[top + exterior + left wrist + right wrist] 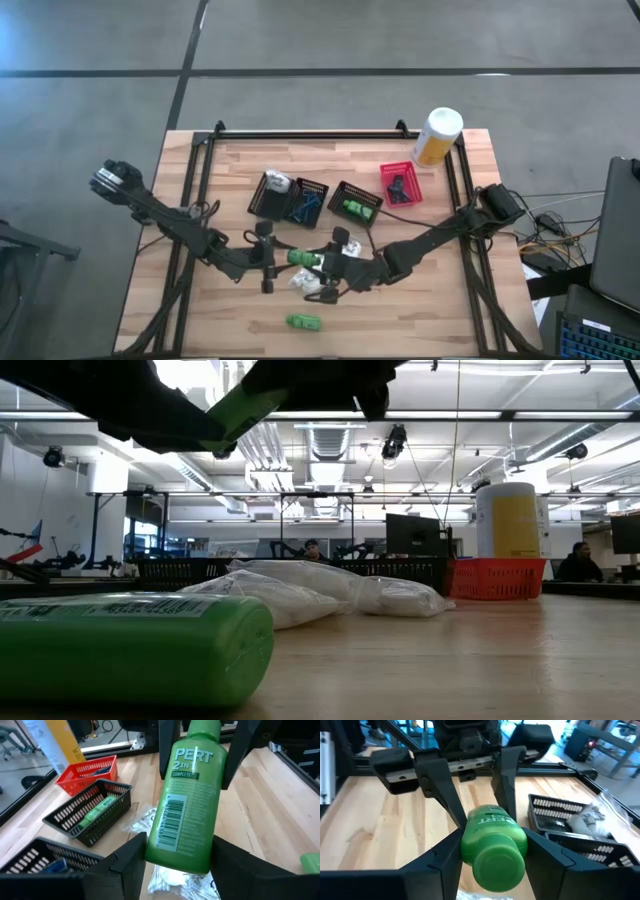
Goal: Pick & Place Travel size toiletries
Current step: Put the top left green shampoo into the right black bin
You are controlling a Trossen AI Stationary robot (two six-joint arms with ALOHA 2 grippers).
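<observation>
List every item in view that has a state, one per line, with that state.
Green Pert bottle: lifted off the table, gripped by both grippers.
Left gripper: shut on the bottle.
Right gripper: shut on the bottle.
Second green bottle: lying flat on the table, untouched.
Black basket: holds a green item.
Red basket: holds a dark item.
Yellow-and-white canister: upright.
White wrapped lumps: lying on the table.

A small green plastic bottle [301,258] hangs mid-bench between both arms. White clear-wrapped lumps [312,283] lie just beneath it, another green bottle [304,322] nearer the front edge, mesh baskets [355,202] behind.
</observation>
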